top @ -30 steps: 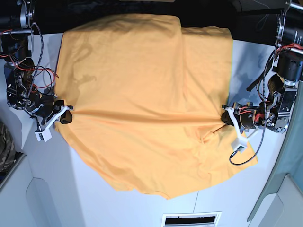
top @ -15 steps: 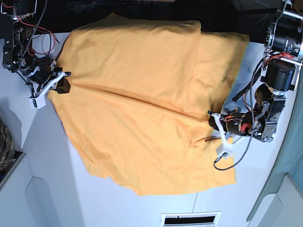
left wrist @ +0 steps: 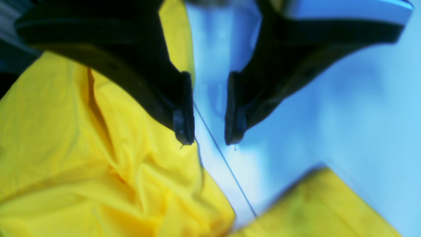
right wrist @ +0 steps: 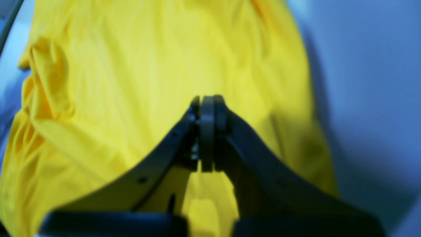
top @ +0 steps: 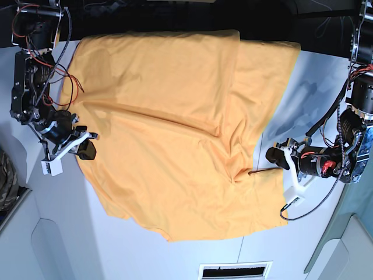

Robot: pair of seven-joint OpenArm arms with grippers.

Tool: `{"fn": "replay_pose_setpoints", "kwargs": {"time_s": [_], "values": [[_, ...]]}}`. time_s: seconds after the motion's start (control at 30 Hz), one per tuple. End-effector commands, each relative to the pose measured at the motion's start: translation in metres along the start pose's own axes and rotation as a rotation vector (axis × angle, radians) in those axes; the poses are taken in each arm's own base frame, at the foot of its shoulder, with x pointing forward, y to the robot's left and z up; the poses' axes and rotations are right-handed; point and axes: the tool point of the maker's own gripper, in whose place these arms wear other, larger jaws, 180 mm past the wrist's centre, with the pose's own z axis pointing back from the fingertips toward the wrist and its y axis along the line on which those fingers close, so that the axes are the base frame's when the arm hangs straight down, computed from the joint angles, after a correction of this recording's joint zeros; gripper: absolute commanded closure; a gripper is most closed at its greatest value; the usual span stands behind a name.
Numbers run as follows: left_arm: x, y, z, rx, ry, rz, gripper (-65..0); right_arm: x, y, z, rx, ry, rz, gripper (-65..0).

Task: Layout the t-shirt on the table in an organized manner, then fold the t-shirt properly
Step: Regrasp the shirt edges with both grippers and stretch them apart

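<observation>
The orange-yellow t-shirt (top: 175, 134) lies spread over most of the white table (top: 58, 233), with long creases and a fold near its right side. Near its left edge my right gripper (top: 86, 150) is shut and empty above the cloth. In the right wrist view the right gripper (right wrist: 207, 131) has its pads pressed together, with the t-shirt (right wrist: 148, 65) stretching beyond them. My left gripper (top: 272, 155) stands open just off the shirt's right edge. In the left wrist view the left gripper (left wrist: 209, 141) has bare table (left wrist: 329, 115) between its jaws and the t-shirt (left wrist: 82, 164) beside its left finger.
A camouflage cloth (top: 4, 175) shows at the left border. A vent slot (top: 236, 271) sits in the table's near edge. Cables (top: 303, 204) loop beside the left arm. A thin dark seam (left wrist: 227, 164) crosses the table under the left gripper.
My left gripper has opened, let go of the shirt and drawn back off its right edge. My right gripper has risen off the left edge and moved back toward the near side.
</observation>
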Motion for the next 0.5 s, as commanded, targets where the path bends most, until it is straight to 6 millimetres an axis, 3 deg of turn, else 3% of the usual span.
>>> {"fn": "replay_pose_setpoints", "kwargs": {"time_s": [0.0,0.3,0.47], "values": [[0.005,0.008,0.013,0.006,-0.018,-0.005,-20.1,0.023,0.004,-0.004,0.014,-0.056,0.022,0.0],[-0.046,-0.039,0.016,-0.290,0.037,0.102,-19.9,0.036,0.030,-0.073,0.025,0.025,0.237,0.0],[-0.090,-0.065,-0.001,-0.356,0.129,0.151,-16.6,0.023,0.026,-0.084,-0.025,0.128,0.374,0.0]]}}
